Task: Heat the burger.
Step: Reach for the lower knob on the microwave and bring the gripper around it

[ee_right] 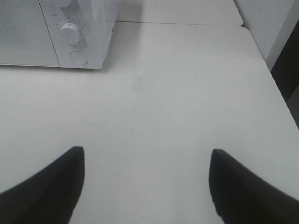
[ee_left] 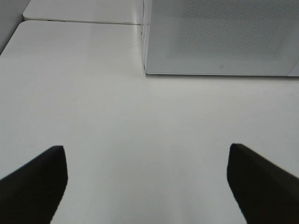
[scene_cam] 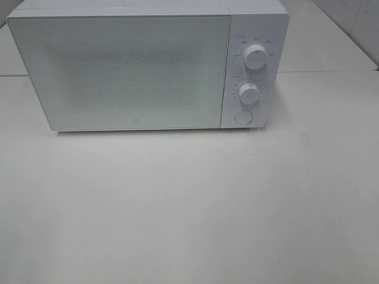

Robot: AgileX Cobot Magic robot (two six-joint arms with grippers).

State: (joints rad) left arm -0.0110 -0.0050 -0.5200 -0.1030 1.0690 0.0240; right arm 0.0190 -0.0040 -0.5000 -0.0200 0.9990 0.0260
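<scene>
**Closed microwave on a white desk, both pincers wide**

You see the white desk (scene_cam: 189,207) carrying a white microwave (scene_cam: 148,65), its door (scene_cam: 118,71) shut. Your left pincer (ee_left: 145,148) hangs above bare desk facing the door's left corner, jaws wide and holding nothing. Your right pincer (ee_right: 147,150) does likewise facing the control panel. That panel bears an upper knob (scene_cam: 255,57), a lower knob (scene_cam: 249,94) and a round button (scene_cam: 243,116). You cannot tell where the burger is.

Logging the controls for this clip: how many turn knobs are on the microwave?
2. The upper knob and the lower knob sit one above the other on the right-hand panel of the microwave, above a flat round button. None appears hidden.
</scene>
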